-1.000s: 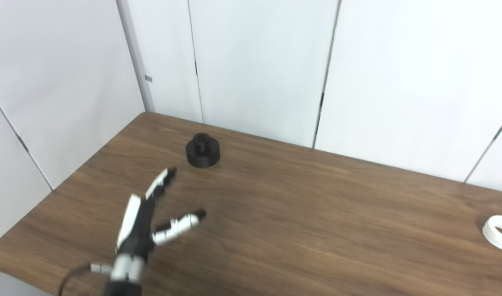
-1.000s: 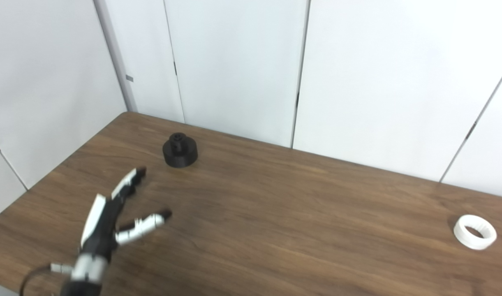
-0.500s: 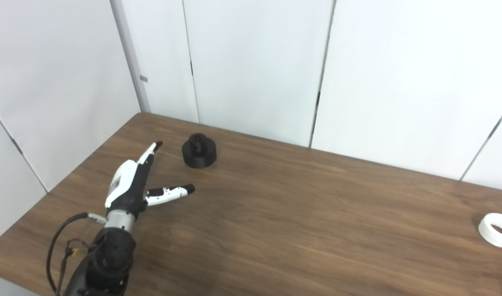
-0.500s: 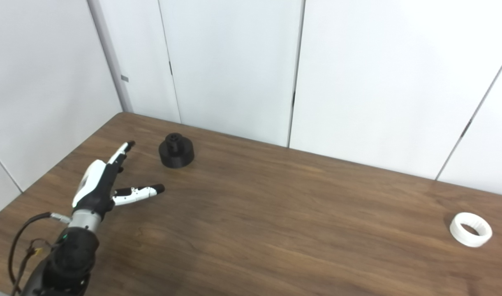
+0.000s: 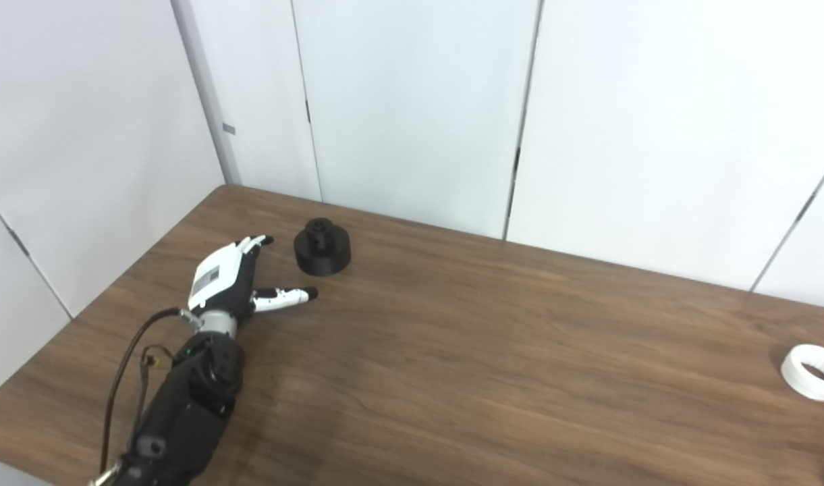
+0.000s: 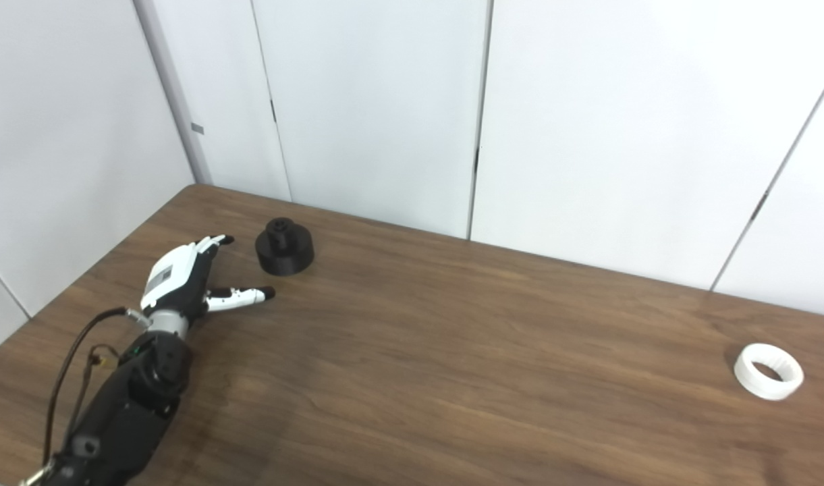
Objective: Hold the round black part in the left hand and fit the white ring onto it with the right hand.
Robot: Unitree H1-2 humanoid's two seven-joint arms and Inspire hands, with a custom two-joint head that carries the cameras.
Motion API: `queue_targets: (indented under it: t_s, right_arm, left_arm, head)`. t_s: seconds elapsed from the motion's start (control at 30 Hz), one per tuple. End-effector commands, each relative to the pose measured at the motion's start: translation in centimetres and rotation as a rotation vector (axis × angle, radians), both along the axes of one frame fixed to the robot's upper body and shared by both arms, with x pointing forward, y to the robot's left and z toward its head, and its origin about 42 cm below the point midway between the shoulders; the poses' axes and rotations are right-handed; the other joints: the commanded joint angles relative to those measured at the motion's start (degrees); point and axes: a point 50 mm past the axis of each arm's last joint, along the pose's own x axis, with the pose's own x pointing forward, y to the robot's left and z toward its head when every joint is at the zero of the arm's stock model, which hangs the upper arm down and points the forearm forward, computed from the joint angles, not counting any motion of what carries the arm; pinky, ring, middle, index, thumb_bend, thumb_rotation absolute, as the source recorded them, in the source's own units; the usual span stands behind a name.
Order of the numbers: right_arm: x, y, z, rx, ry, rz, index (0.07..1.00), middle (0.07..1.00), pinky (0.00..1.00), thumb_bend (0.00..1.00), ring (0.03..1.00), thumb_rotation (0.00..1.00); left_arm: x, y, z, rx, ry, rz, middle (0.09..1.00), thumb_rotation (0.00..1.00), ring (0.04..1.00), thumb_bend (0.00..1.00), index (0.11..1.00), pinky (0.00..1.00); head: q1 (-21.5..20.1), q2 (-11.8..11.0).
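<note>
Round black plastic part (image 5: 322, 246) upright just right of and beyond left hand (image 5: 231, 278), fingers (image 5: 285, 298) spread, nothing held.

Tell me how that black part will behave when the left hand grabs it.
The black part is squat with a wide base, so it likely won't tip or roll. It looks rigid. On the smooth table it might slide if the open left hand nudges it first.
</note>
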Motion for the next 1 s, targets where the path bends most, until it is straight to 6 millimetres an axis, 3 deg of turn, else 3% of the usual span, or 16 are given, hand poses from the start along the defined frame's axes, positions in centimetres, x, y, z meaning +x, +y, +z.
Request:
queue_targets:
  t_s: [0.0, 0.23, 0.97]
  right_arm:
    - [0.3, -0.4, 0.5, -0.019, -0.02, 0.004, 0.951, 0.909, 1.0, 0.61, 0.975, 1.0]
    - [0.3, -0.4, 0.5, -0.025, -0.015, 0.004, 0.948, 0.898, 1.0, 0.61, 0.979, 1.0]
    - [0.0, -0.1, 0.6, -0.031, -0.017, 0.007, 0.943, 0.89, 1.0, 0.6, 0.976, 1.0]
  left_arm:
    - [2.4, 0.8, 3.5, 0.086, -0.092, -0.01, 0.948, 0.49, 0.977, 1.0, 0.88, 1.0]
    - [4.4, 1.2, 3.6, 0.12, -0.04, 0.009, 0.95, 0.55, 0.989, 1.0, 0.882, 1.0]
    - [7.5, -0.4, 3.1, 0.069, 0.023, 0.015, 0.951, 0.51, 1.0, 1.0, 0.871, 1.0]
  head:
    - [0.1, 0.0]
    - [0.3, 0.1]
    - [-0.8, -0.2]
